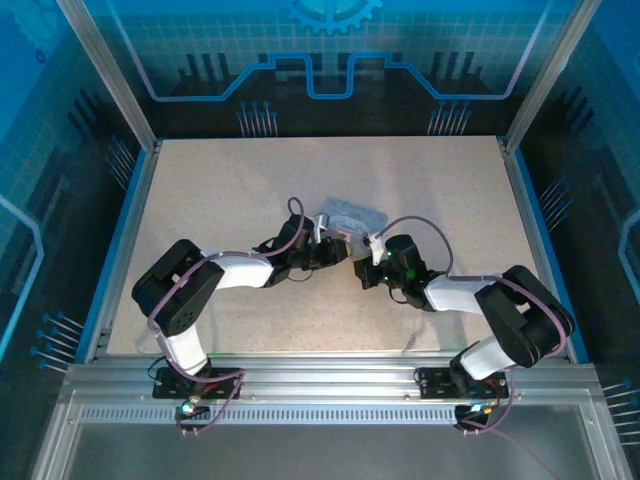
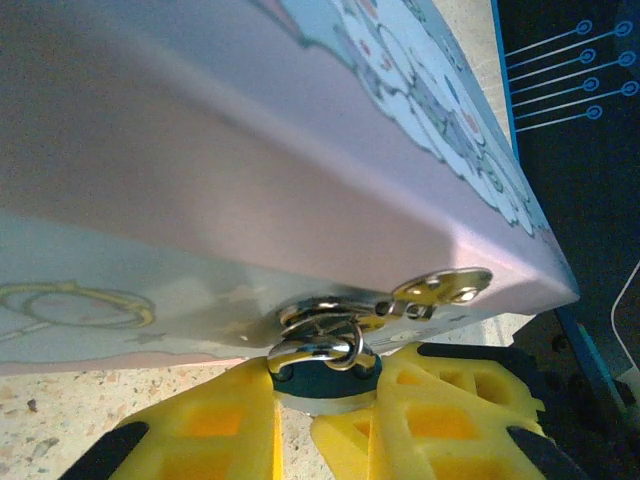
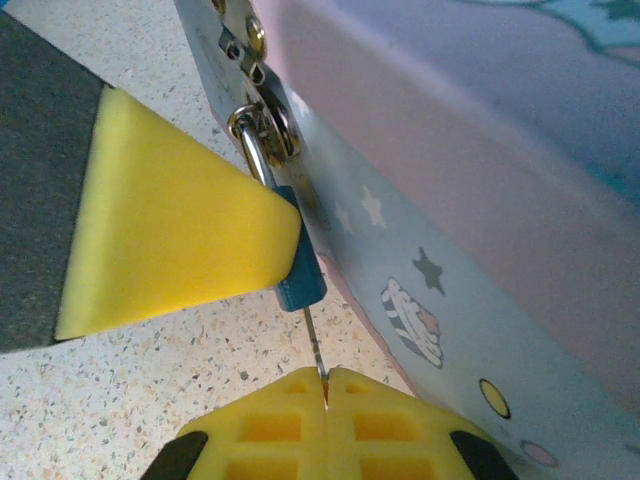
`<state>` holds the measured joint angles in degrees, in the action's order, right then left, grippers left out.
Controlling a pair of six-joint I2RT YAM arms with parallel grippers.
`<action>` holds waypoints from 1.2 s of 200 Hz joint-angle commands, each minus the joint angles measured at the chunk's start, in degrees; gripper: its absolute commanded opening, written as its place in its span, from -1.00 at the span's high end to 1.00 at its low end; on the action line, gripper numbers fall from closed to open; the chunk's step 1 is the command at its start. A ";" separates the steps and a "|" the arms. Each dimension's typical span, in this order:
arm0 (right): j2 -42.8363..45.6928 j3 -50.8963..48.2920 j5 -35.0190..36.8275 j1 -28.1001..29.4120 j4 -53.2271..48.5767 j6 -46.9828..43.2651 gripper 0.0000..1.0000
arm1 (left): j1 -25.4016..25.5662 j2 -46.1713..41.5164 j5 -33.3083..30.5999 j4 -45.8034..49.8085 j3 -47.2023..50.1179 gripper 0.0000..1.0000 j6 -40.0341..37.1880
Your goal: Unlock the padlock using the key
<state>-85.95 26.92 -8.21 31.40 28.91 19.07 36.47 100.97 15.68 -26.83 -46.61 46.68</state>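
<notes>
The small dark blue padlock (image 2: 325, 380) hangs by its silver shackle (image 2: 316, 346) from the hasp of a lavender cartoon-printed tin (image 2: 300, 150). My left gripper (image 2: 325, 405) is shut on the padlock's body, one yellow finger on each side. In the right wrist view the padlock (image 3: 301, 278) sticks out below the left gripper's yellow finger (image 3: 170, 240). The thin key (image 3: 314, 345) runs from the padlock's underside down into my right gripper (image 3: 326, 388), which is shut on it. From above, the left gripper (image 1: 336, 250) and the right gripper (image 1: 361, 264) meet at the tin's (image 1: 350, 214) near edge.
The tin lies on the speckled table (image 1: 220, 190), roughly in the middle. Its brass hasp plate (image 2: 442, 288) sticks out over the padlock. Metal frame rails (image 1: 130, 230) and blue walls enclose the table on every side.
</notes>
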 commanded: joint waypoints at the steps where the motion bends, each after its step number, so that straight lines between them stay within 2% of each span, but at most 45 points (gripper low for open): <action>1: -0.59 0.52 -1.64 -0.98 8.81 0.27 1.00 | 0.76 -1.74 3.03 -0.64 -1.41 0.55 0.81; 102: -1.42 0.91 -3.92 -2.13 12.75 2.54 1.00 | 1.37 -0.60 2.86 -1.00 -1.76 0.55 1.32; 198: -3.51 -3.10 0.65 -0.52 9.60 6.62 1.00 | 1.49 5.05 2.69 -3.63 -1.94 0.53 3.03; 240: -5.82 -3.26 0.45 -0.29 7.74 7.74 1.00 | 1.49 5.00 1.49 -4.12 -0.81 0.32 3.09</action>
<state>-90.02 24.12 -8.82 30.52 35.33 25.08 37.36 105.80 16.32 -28.99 -47.22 49.67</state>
